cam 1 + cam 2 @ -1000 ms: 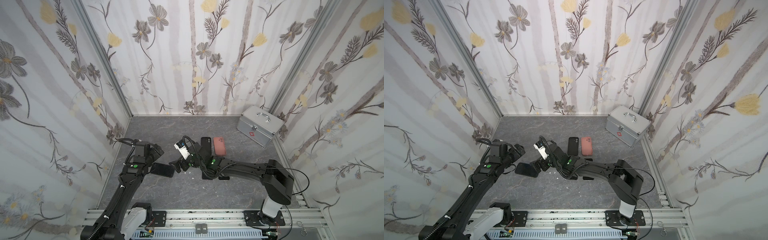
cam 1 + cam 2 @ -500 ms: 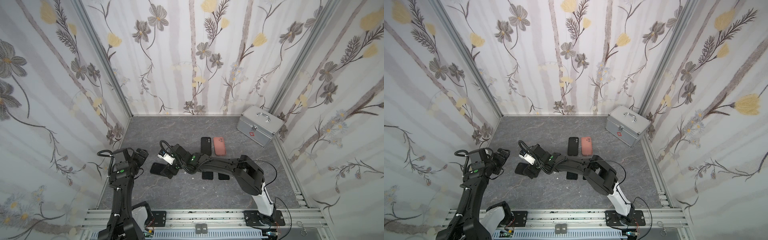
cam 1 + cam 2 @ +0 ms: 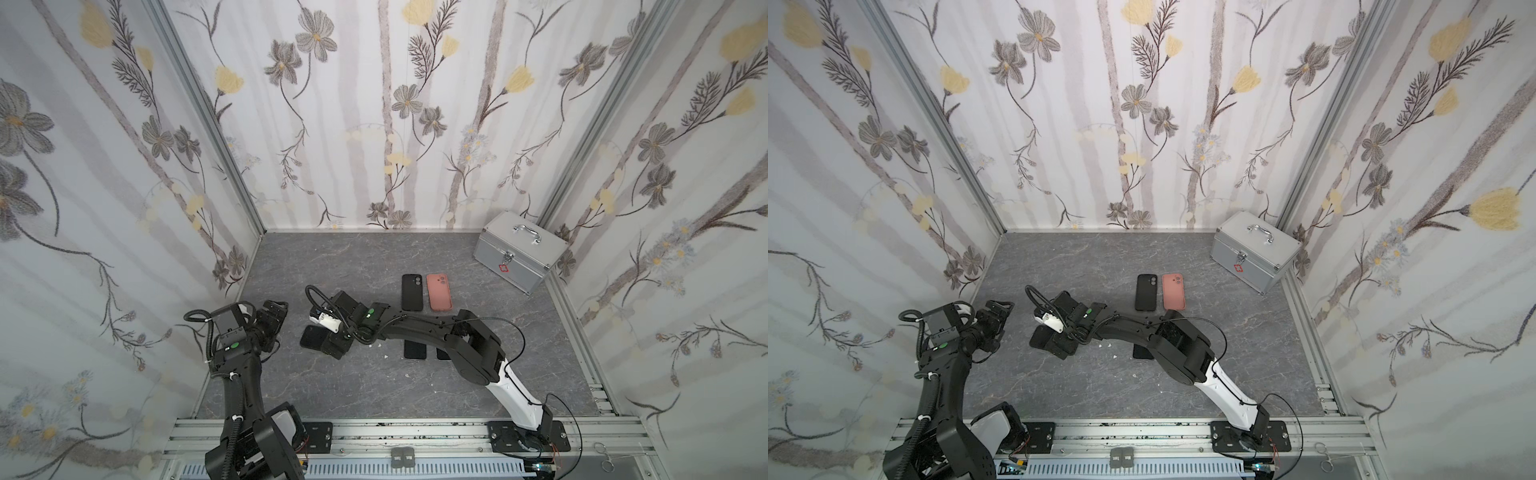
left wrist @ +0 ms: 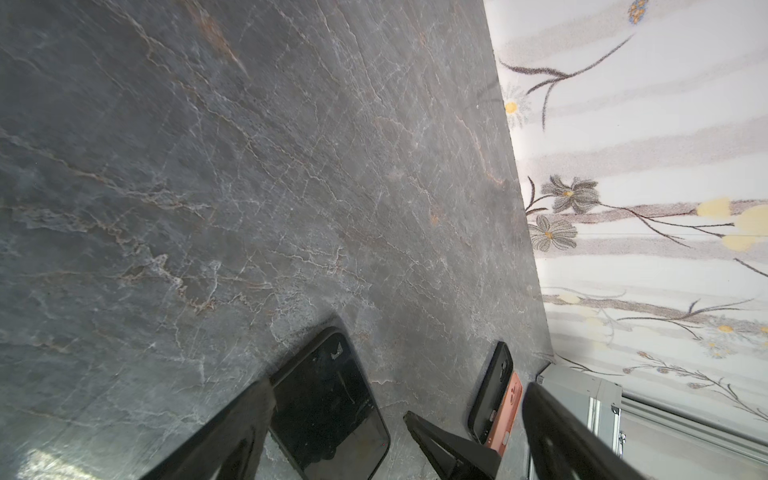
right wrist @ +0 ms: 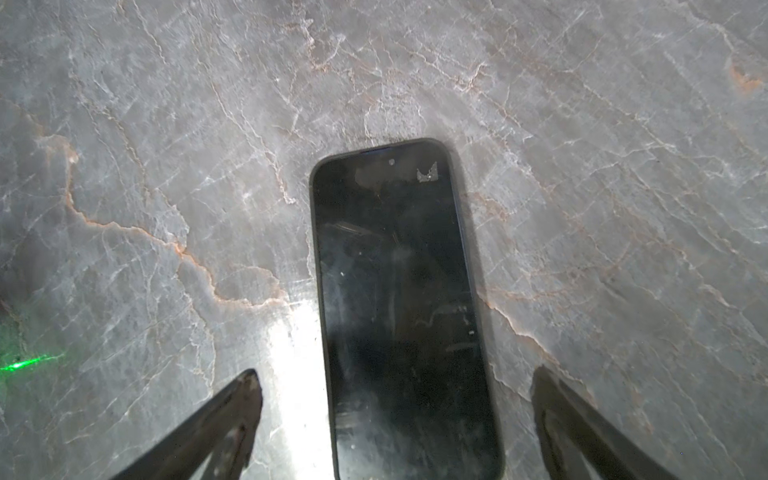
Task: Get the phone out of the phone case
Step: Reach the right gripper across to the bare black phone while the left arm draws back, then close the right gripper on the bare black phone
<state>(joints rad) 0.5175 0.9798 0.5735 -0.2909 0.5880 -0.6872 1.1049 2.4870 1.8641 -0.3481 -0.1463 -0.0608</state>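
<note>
Phone [image 5: 399, 311] under right gripper [image 5: 395, 374], black case [image 3: 412, 292], pink case [image 3: 439, 292] beyond

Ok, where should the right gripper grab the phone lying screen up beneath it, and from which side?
I'd pinch the phone across its long edges, coming down from above. It lies flat, screen up, so only the thin sides are free, and the open right gripper stands wider than it.

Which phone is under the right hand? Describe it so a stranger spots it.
On the grey marble table, find the open right hand, left of centre. The phone lies screen up between its fingers, untouched. Unlike the black case and pink case behind, its glass has a pale chip.
</note>
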